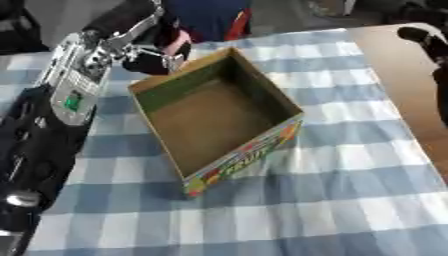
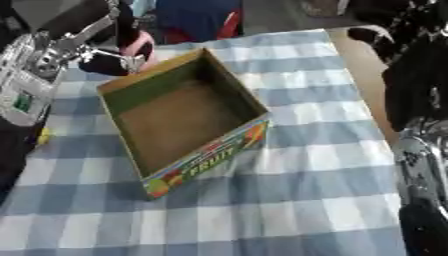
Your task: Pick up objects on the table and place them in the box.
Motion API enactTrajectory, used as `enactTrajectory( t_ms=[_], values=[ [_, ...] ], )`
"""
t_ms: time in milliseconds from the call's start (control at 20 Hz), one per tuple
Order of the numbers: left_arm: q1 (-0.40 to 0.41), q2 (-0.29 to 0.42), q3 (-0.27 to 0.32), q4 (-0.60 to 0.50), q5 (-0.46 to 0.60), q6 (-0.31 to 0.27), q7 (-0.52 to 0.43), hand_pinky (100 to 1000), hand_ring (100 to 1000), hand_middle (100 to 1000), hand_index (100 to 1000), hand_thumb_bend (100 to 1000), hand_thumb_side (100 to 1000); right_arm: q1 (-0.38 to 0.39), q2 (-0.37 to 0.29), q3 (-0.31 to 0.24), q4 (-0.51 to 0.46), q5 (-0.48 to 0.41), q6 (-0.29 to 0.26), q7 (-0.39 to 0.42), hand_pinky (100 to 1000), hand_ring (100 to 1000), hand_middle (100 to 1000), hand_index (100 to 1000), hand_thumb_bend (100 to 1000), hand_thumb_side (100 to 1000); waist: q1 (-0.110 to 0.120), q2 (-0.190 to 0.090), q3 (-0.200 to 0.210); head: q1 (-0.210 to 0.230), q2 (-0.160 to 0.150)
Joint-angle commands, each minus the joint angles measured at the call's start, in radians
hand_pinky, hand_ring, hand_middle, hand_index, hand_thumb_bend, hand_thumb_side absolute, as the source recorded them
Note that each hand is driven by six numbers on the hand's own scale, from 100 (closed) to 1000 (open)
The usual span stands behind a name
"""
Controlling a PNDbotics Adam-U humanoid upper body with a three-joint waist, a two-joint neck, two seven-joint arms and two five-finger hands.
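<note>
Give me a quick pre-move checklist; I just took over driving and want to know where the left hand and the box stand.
1. Box upright, mouth open: ok.
2. Box interior free for a drop: ok, only its bare brown floor shows.
3. Left hand holding something: ok, fingers curl round a pink thing at the box's far corner.
4. Pink thing over the opening: not ok, it sits at or just outside the far rim.
5. Right hand out of the way: ok, at the table's far right edge; fingers cannot be told.
6. More objects on the cloth: cannot tell; only a small yellow bit shows by the left arm.
</note>
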Motion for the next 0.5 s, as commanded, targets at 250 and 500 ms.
enactTrajectory(
  t_ms=[250,500],
  values=[
    [-0.018,0.005,-0.017,-0.032,0.108,0.046,-0.035,100,330,219,334,100,100,-0.015,-0.008,0.0,-0.026,0.002,0.005,-0.017,665,698,625,760,100,1000,-0.002,-0.017,-0.002,-0.001,0.005],
    [-0.009,-0.013,-0.025,-0.013,0.14,0.07,-0.061,100,328,216,334,108,100,-0.017,-0.008,-0.002,-0.027,0.005,0.008,-0.027,673,704,623,759,100,1000,-0.002,-0.015,-0.005,-0.002,0.004]
  ],
)
